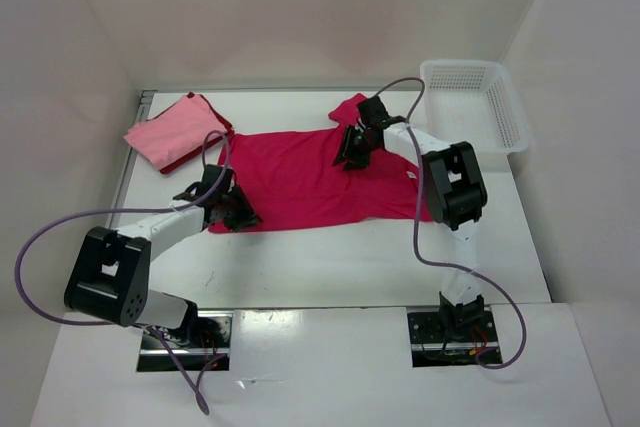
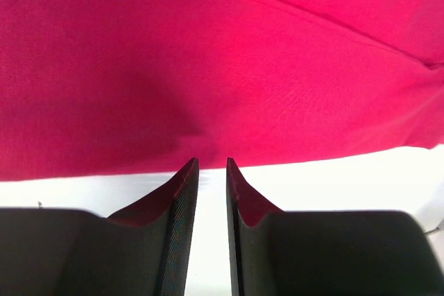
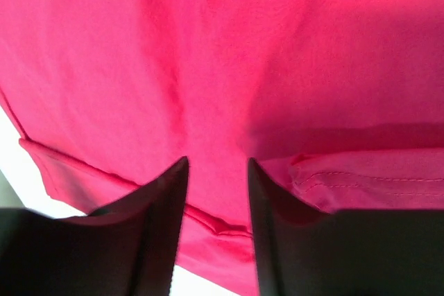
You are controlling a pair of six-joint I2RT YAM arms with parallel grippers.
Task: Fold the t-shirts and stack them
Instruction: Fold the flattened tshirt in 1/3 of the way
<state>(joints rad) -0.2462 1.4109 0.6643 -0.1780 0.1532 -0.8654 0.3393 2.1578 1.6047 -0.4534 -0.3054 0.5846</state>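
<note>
Nearest me, the left gripper (image 2: 212,164) is sitting at the crimson shirt's (image 1: 300,182) near-left corner. Its fingers are barely parted, with nothing I can see between them. It's probably lining up on the edge for a fold. The shirt itself is lying partly folded on the table (image 1: 330,262). Near its middle, the right gripper (image 3: 217,162) is hovering released over the cloth. Beyond the far-left corner, the pink shirt (image 1: 165,132) is lying folded atop the dark red shirt (image 1: 208,144), forming the stack. The basket (image 1: 512,119) is sitting off to the far right.
</note>
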